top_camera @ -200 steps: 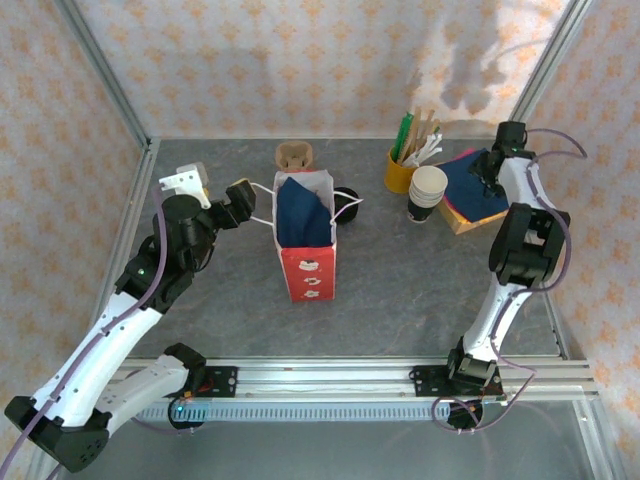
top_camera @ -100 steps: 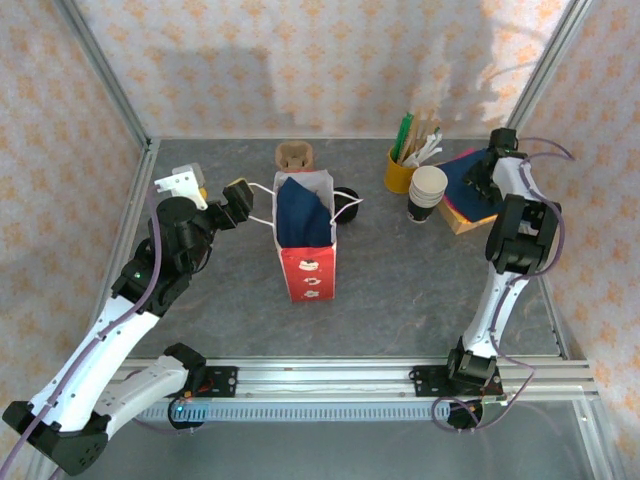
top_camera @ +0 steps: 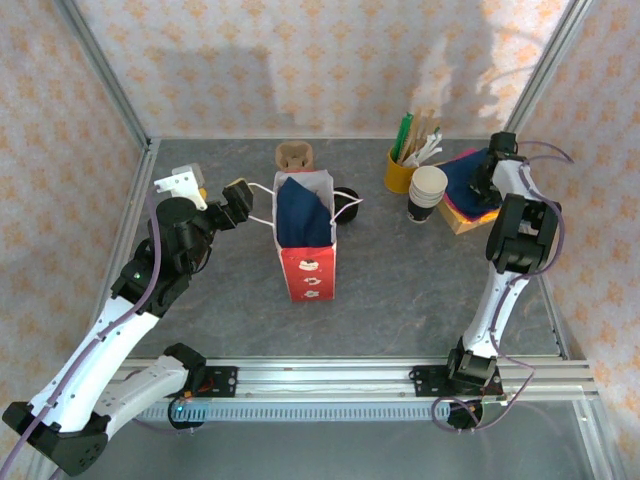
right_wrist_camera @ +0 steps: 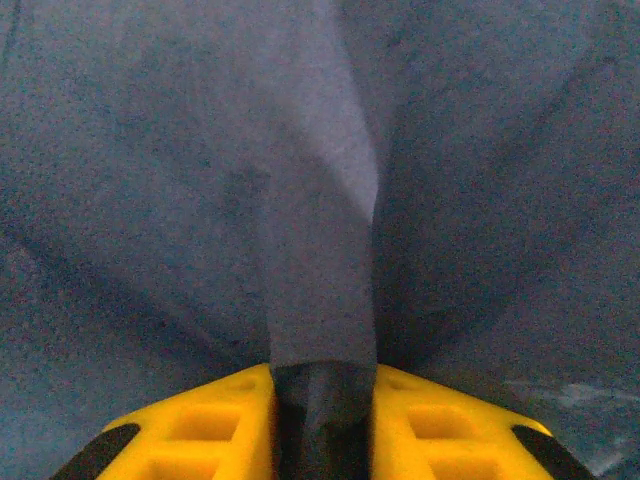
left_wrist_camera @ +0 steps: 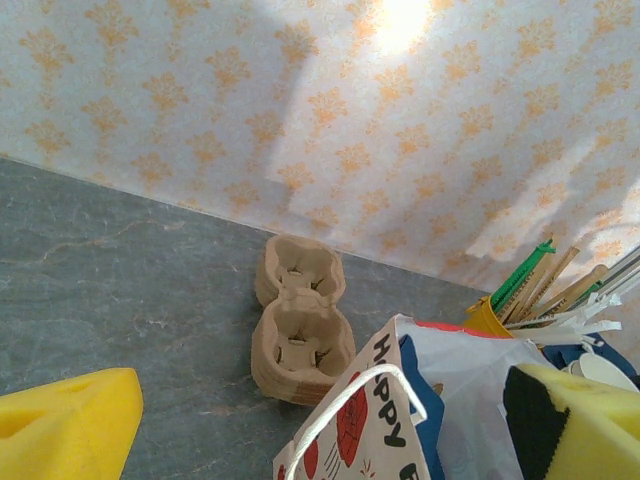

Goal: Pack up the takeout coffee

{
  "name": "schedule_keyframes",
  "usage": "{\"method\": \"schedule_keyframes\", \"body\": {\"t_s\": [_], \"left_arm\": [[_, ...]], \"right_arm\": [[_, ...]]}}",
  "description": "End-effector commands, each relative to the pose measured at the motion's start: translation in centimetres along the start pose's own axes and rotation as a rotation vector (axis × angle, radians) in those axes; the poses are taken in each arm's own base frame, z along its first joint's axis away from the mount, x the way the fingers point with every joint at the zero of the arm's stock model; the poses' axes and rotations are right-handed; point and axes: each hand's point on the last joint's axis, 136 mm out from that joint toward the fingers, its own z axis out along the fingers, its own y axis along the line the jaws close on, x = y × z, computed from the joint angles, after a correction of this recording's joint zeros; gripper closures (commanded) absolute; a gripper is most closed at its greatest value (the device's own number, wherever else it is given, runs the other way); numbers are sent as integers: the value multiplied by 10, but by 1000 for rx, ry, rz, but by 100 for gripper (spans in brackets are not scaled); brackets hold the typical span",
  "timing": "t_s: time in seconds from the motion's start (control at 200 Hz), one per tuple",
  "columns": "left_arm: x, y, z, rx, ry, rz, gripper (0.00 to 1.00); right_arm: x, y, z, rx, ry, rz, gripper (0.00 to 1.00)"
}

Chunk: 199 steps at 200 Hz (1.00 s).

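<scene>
Dark paper cup (top_camera: 346,195), round black lid, mostly hidden beside the red-white paper bag (top_camera: 305,270). My right claw (right_wrist_camera: 322,405) is pinching a blue napkin (right_wrist_camera: 300,200), left claw (left_wrist_camera: 315,425) is wide open.

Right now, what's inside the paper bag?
A dark blue sheet, napkin-like, fills the open top of the paper bag. Anything beneath it is covered, so the bottom of the bag can't be seen.
</scene>
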Motion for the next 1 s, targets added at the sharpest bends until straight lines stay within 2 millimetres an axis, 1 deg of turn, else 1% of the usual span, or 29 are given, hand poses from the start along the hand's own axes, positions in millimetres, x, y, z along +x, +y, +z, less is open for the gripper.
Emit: {"method": "schedule_keyframes", "body": {"t_s": [0.0, 0.105, 0.2, 0.285, 0.36, 0.445, 0.566, 0.631, 0.766, 0.891, 0.991], "left_arm": [[-3, 3, -2, -5, -13, -13, 6], [-3, 3, -2, -5, -13, -14, 6], [-3, 3, -2, -3, -12, -17, 6], [-3, 3, -2, -2, -12, -17, 6], [-3, 2, -3, 0, -13, -18, 6], [-3, 3, -4, 1, -14, -18, 6], [-4, 3, -5, 1, -15, -18, 6], [-5, 3, -6, 1, -18, -19, 6], [-6, 2, -7, 9, -20, -23, 6], [-4, -1, -6, 27, -16, -24, 5], [0, -5, -2, 42, 5, -13, 5]], "right_arm": [[7, 4, -17, -29, 17, 5, 76], [-1, 8, -37, -55, -19, 7, 78], [-10, 11, -59, -81, -60, 12, 82], [-17, 14, -77, -106, -94, 14, 89], [-18, 17, -91, -132, -108, 14, 96], [-21, 18, -107, -148, -131, 18, 100], [-28, 20, -134, -173, -173, 23, 100], [-31, 23, -155, -205, -200, 27, 100], [-38, 34, -210, -307, -275, 30, 100], [-39, 46, -278, -382, -392, 2, 100], [-27, 68, -335, -495, -468, -51, 100]]}}
